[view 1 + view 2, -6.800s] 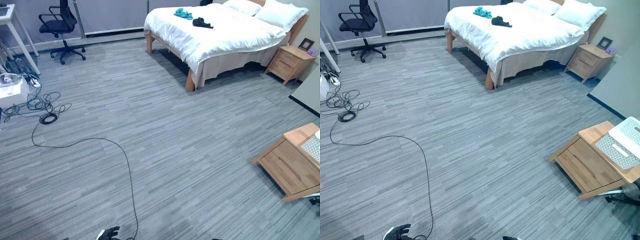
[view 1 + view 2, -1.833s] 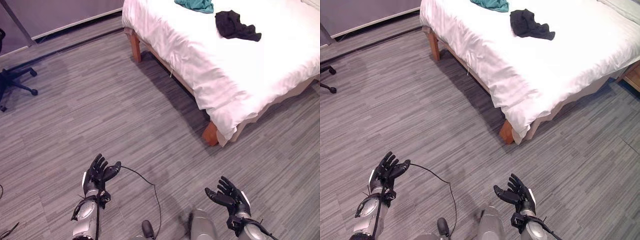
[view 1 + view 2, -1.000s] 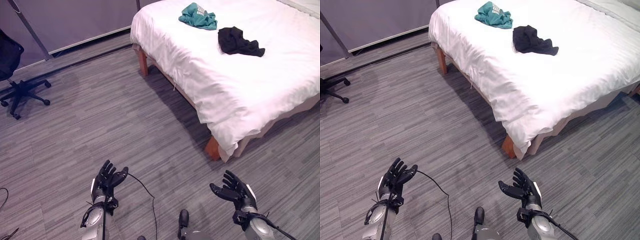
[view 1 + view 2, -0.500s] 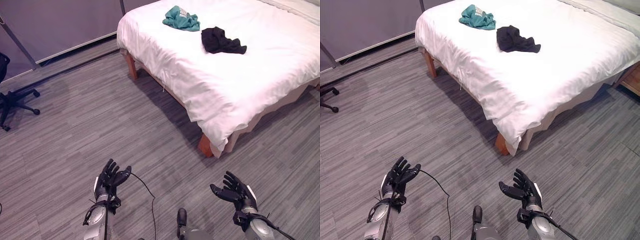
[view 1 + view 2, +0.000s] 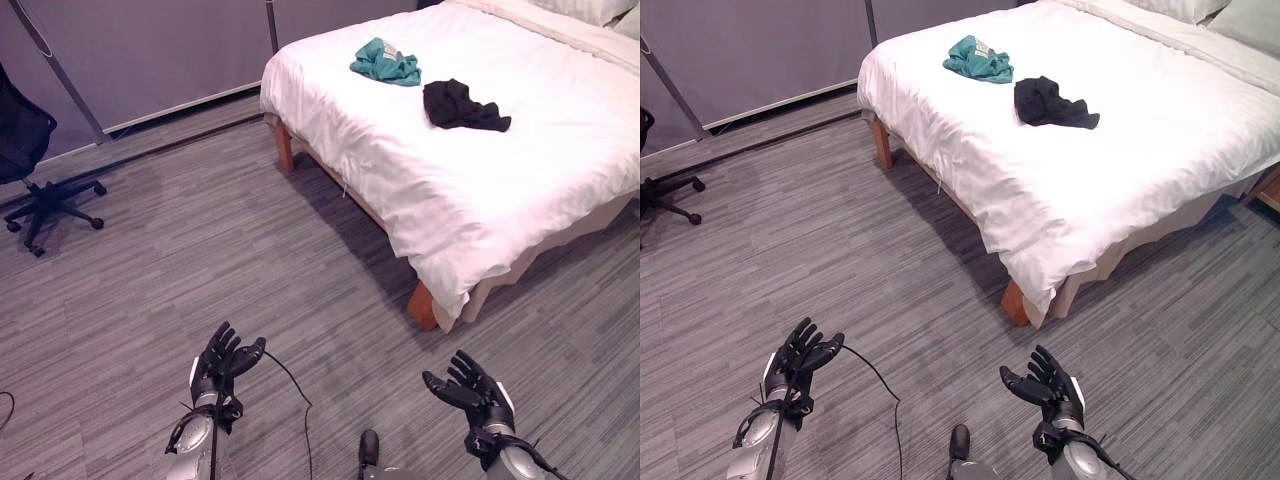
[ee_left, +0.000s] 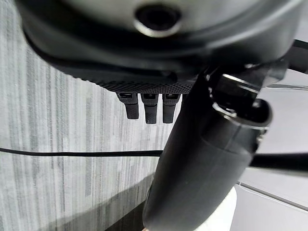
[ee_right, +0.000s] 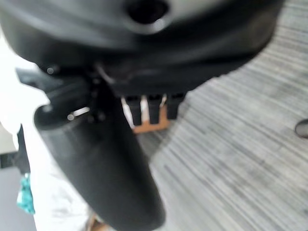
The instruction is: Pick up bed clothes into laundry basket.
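A teal garment (image 5: 386, 62) and a crumpled black garment (image 5: 460, 105) lie apart on the white bed (image 5: 470, 190), which stands ahead and to the right. Both hands hover well above the grey floor, well short of the bed. My left hand (image 5: 220, 362) is open with straight fingers and holds nothing. My right hand (image 5: 472, 389) is open too, palm up, empty. In the right wrist view the bed's wooden leg (image 7: 149, 126) and a bit of the teal garment (image 7: 25, 201) show past the fingers (image 7: 151, 109).
The bed's near wooden leg (image 5: 422, 306) stands at its corner. A black office chair (image 5: 35, 150) is at the far left. A grey wall panel (image 5: 160, 50) closes the back, with a slanted metal pole (image 5: 58, 70) before it.
The whole picture has shifted, so the camera moved; bed and clothes now sit slightly further right and down. Both hands stay open, empty and raised.
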